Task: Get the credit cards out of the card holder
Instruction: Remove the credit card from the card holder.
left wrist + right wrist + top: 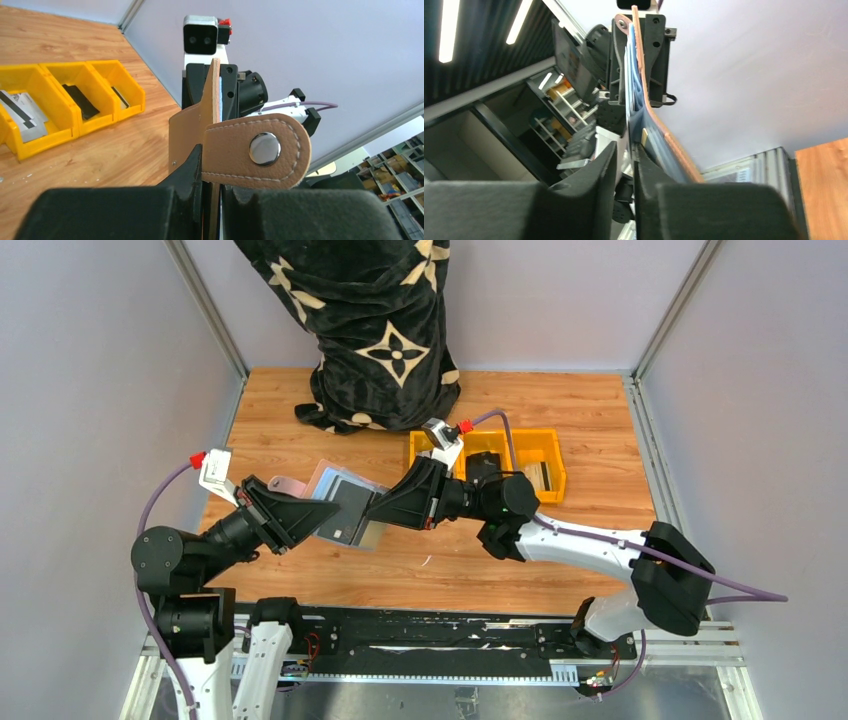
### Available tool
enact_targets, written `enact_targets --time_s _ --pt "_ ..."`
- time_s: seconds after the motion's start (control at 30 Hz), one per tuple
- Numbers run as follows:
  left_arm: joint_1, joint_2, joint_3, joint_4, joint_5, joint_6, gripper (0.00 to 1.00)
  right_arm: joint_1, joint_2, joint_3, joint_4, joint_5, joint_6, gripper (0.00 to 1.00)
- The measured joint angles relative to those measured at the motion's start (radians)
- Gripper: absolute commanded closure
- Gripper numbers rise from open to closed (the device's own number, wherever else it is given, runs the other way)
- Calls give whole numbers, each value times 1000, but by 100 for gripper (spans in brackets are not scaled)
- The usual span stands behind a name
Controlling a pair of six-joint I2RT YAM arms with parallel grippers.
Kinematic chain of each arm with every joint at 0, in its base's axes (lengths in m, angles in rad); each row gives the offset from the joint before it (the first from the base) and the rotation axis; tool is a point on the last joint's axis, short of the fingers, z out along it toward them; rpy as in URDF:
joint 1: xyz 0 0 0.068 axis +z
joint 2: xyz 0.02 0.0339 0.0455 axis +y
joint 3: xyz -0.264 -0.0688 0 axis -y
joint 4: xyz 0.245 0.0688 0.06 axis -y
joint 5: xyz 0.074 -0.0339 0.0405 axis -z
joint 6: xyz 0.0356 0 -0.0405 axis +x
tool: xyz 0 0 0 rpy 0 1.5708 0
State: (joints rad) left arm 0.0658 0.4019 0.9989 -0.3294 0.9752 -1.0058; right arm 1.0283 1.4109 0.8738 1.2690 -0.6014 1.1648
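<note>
The card holder (350, 510) hung in the air over the middle of the surface (560, 550), between the two arms and clear of the wood. The biggest thing in view was one black patterned cloth (380, 330) draped at the far edge. Next came one yellow bin (553, 475) of three compartments on the right half near that edge, with dark and pale items inside. The left fingers (187, 185) were clenched on the holder's leather edge, carrying it edge-up with its strap and single stud (265, 148) facing the left wrist camera. The right fingers (594, 190) reached in from the opposite side with only a narrow gap between them. Whether they pinched anything I could not tell. The credit cards (659, 147) sat inside the holder as pale blue and grey layers, at least two, though the full count was hidden. This looked like the extraction step, with some cards already in the yellow bin. The next move likely called for the right fingers to nip one card edge alone, not the leather. They would then draw it straight along its pocket while the left held firm.
</note>
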Motion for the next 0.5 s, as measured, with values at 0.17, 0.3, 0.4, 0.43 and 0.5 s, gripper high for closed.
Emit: enact_targets --time_s 0.17,0.3,0.4,0.43,0.5 --pt "-1 0 0 13 -15 -16 97 6 30 -7 97 0 40 69" --pt "-1 0 0 13 -19 -20 97 18 66 6 135 -5 60 73" --pt "-1 0 0 14 -21 -24 95 23 83 19 148 -9 70 88" --pt "-1 0 0 17 -20 -26 95 23 85 20 150 -9 73 95" --pt "-1 0 0 21 -19 -30 94 24 90 21 154 -9 75 100"
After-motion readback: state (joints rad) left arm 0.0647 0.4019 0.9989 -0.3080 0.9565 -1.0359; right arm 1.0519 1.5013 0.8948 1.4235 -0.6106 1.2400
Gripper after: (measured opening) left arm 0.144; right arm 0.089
